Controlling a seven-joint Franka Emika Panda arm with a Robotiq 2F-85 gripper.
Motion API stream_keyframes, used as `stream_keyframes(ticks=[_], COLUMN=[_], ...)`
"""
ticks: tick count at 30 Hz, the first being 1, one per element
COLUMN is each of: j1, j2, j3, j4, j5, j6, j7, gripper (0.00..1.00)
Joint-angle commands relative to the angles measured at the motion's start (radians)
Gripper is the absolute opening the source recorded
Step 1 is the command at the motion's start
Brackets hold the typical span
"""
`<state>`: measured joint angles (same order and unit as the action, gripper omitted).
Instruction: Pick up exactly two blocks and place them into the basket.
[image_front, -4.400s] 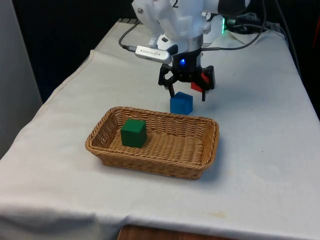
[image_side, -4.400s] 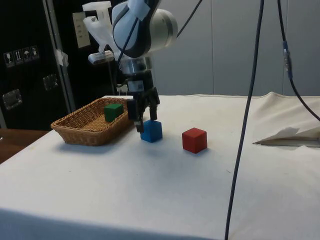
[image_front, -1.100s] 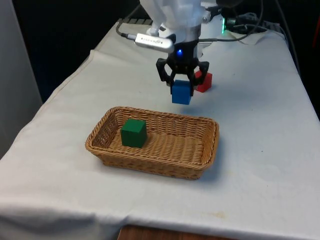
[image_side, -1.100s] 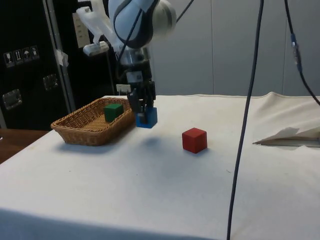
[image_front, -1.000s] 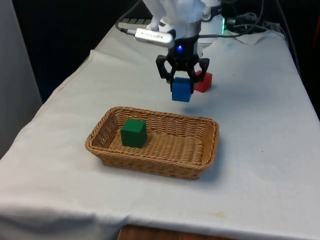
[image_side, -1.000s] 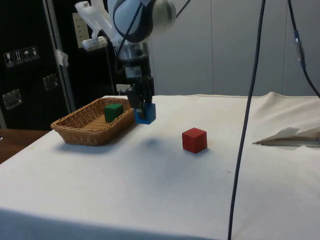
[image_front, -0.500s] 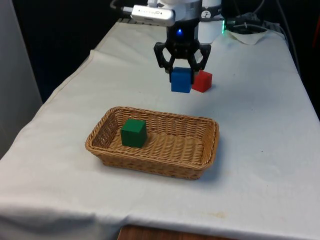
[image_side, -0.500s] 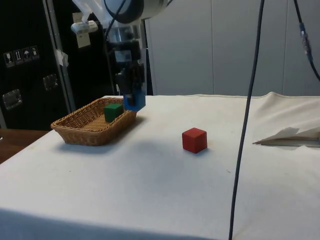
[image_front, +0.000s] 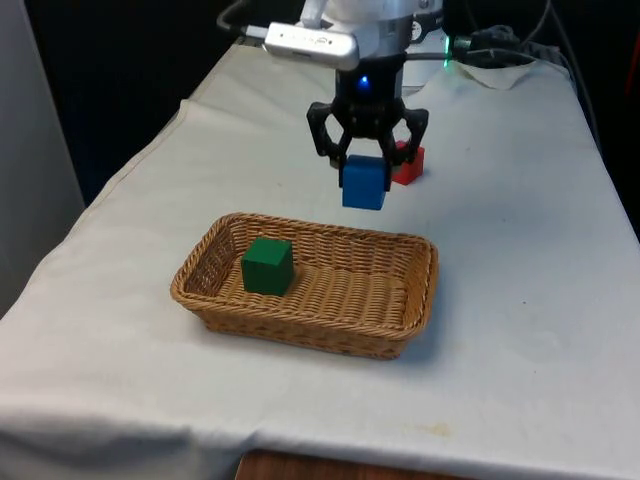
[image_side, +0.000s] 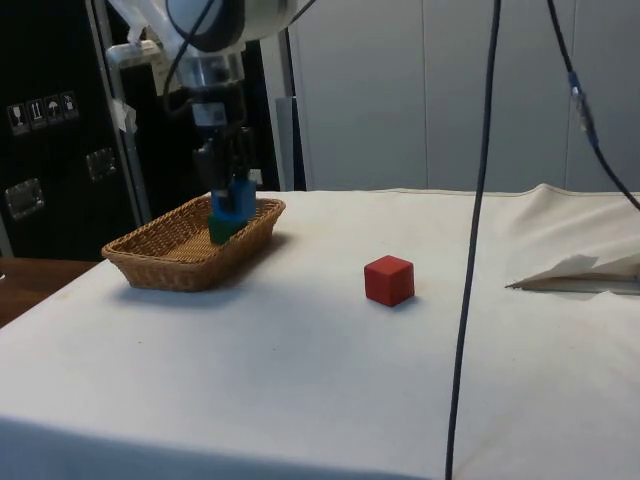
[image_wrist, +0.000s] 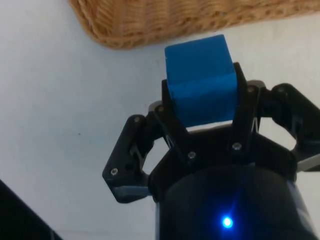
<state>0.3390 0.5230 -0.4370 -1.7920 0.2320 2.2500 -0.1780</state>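
Observation:
My gripper (image_front: 365, 172) (image_side: 233, 195) (image_wrist: 201, 95) is shut on a blue block (image_front: 363, 184) (image_side: 236, 202) (image_wrist: 200, 79) and holds it in the air by the far rim of the wicker basket (image_front: 410, 313) (image_side: 160, 270) (image_wrist: 150, 20). A green block (image_front: 267, 266) (image_side: 221, 231) lies inside the basket, towards the front view's left. On the cloth beyond the basket sits a red block (image_front: 408, 167) (image_side: 389, 280), partly hidden behind the gripper in the front view.
White cloth covers the table (image_front: 520, 300). A dark cable (image_side: 470, 250) hangs down in the side view. Crumpled cloth or paper (image_side: 580, 272) lies at the side view's right. The table's edge (image_front: 130, 170) falls off at the front view's left.
The gripper rose with the blue block, then carried it from beside the red block towards the basket, and now stands higher at the basket's far rim.

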Motion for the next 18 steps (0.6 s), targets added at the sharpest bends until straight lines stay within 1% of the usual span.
stream_keyframes(ticks=[1,2,3,4,8,9,10,11,15,16,18], j1=[-0.005,-0.005,0.0,-0.005,-0.005,-0.005,0.0,-0.006,-0.007,-0.007,-0.006], j2=[0.014,0.026,0.022,0.037,0.083,0.105,0.1,0.118,0.165,0.187,0.216], j3=[0.006,0.007,0.0,0.008,0.01,0.011,0.006,0.013,0.017,0.017,0.017], j4=[0.021,0.035,0.026,0.048,0.1,0.125,0.116,0.14,0.194,0.22,0.246], j5=[0.009,0.011,0.004,0.013,0.024,0.028,0.021,0.029,0.034,0.038,0.043], j6=[-0.014,-0.015,-0.004,-0.016,-0.019,-0.02,-0.009,-0.02,-0.021,-0.021,-0.015], j7=[-0.003,-0.002,0.0,-0.001,0.001,0.003,0.003,0.004,0.012,0.014,0.016], gripper=[0.02,0.02,0.02,0.02,0.02,0.02,0.02,0.02,0.02,0.02,0.02])
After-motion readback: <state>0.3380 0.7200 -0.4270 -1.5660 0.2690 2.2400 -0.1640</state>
